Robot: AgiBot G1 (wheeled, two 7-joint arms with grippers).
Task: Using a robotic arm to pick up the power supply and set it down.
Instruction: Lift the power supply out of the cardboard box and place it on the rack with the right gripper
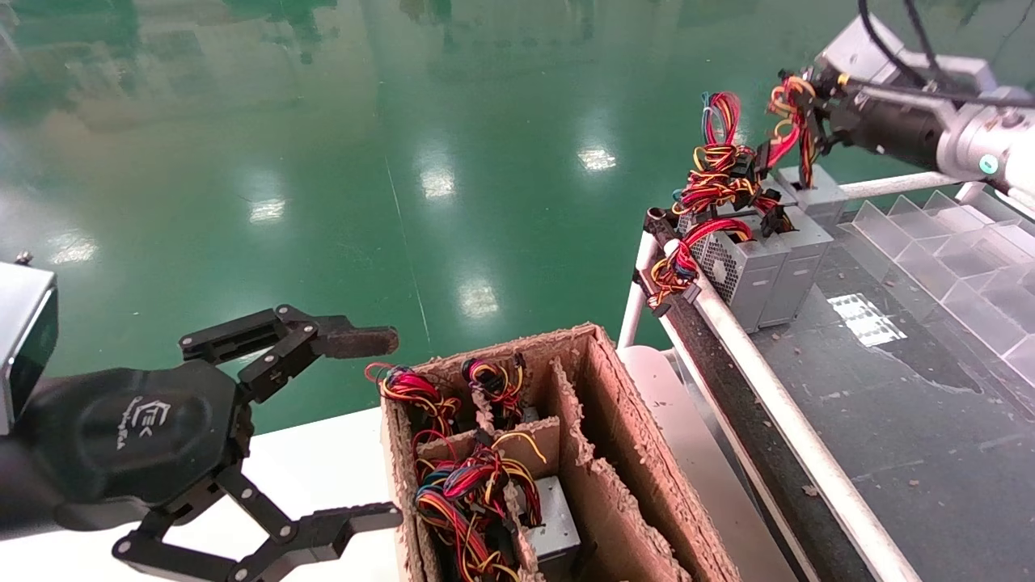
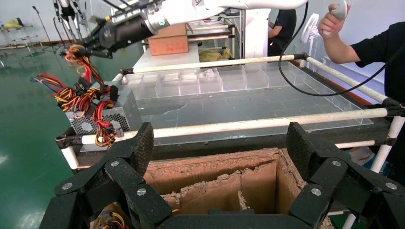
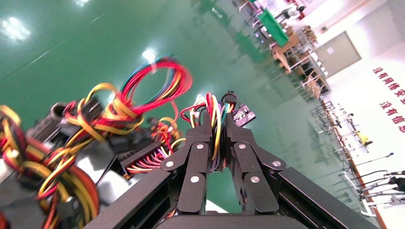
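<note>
Nearest the robot's body, at the lower left of the head view, the left end effector [image 1: 392, 428] hangs with its black linkage fingers spread wide and nothing between them, poised just beside the near left edge of a cardboard box [image 1: 614, 453]. Ragged cardboard dividers split that box into compartments; the left-hand ones hold grey units buried under tangles of red, yellow and black wires [image 1: 469, 485], while the right-hand compartments look bare. Beyond the box, to the right, a white pipe rail [image 1: 776, 404] borders a dark tabletop [image 1: 906, 404], on which clear plastic dividers [image 1: 954, 250] stand toward the far right. At the far left corner of that tabletop several grey boxes stand side by side, the nearest showing a perforated vent face [image 1: 720, 263], with wire bundles spilling over the rail. Farthest away, at the upper right, the right end effector [image 1: 813, 109] is closed tightly on the wire bundle [image 3: 217, 124] of the power supply [image 1: 813, 194], whose grey body is the farthest of the row and sits directly below the fingers; whether it rests on the tabletop or is lifted clear cannot be told. Seen from the right wrist, the two fingers [image 3: 198, 157] pinch the coloured wires between them, a black plug [image 3: 242, 114] sticking up just past the tips.
</note>
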